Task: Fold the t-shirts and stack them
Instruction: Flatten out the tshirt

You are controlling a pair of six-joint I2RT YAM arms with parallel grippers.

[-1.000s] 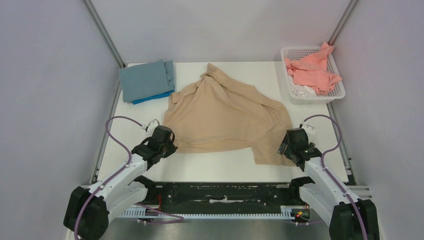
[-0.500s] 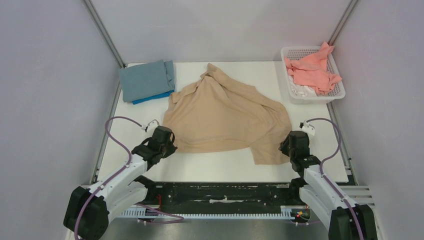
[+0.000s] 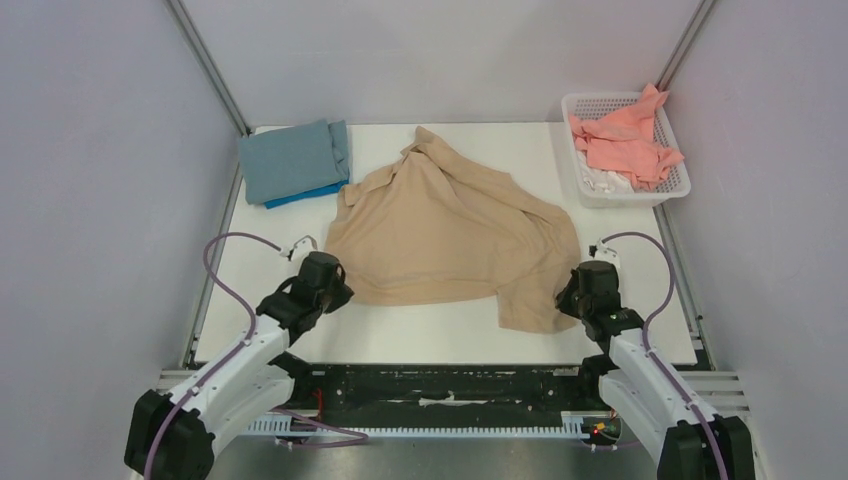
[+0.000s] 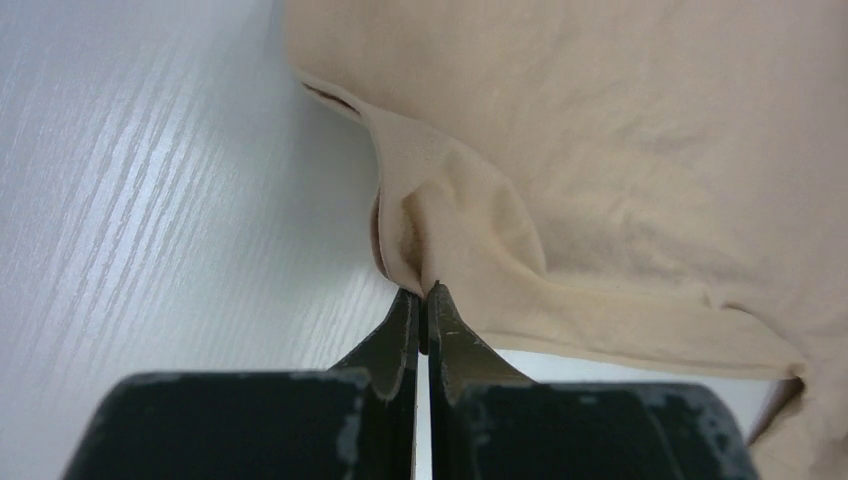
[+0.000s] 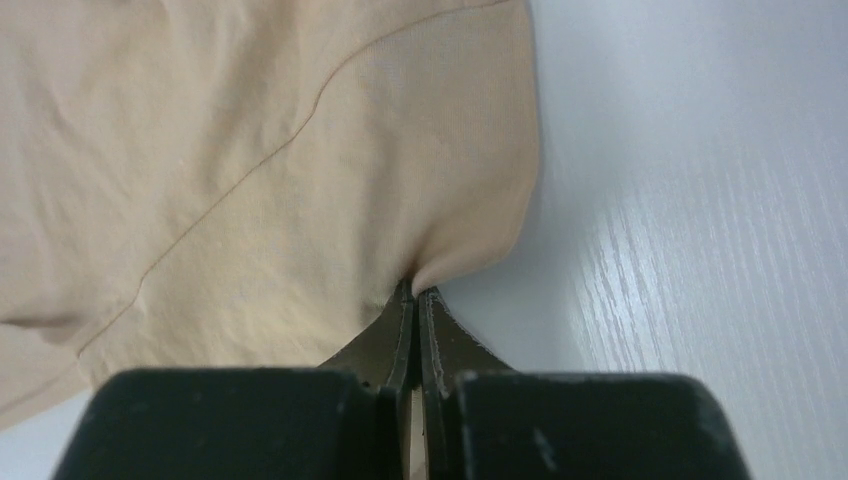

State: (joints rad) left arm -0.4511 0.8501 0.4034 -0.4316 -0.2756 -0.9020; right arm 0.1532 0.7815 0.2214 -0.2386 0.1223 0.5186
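Both clamped on beige shirt (image 3: pixel 450 230), left hand (image 4: pixel 422 290) and right hand (image 5: pixel 412 290); pink shirt (image 3: pixel 625 145) in basket (image 3: pixel 632 197)

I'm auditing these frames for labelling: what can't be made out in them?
Bright blue shirt, top view: only an edge shows under the grey-blue shirt; its fold is hidden.
White item in the basket, top view: mostly covered by the salmon pink shirt, unidentifiable.
Beige shirt, wrist views: cut off by frame edges.
Left gripper and right gripper: how much cloth each pinches is hidden between closed jaws.
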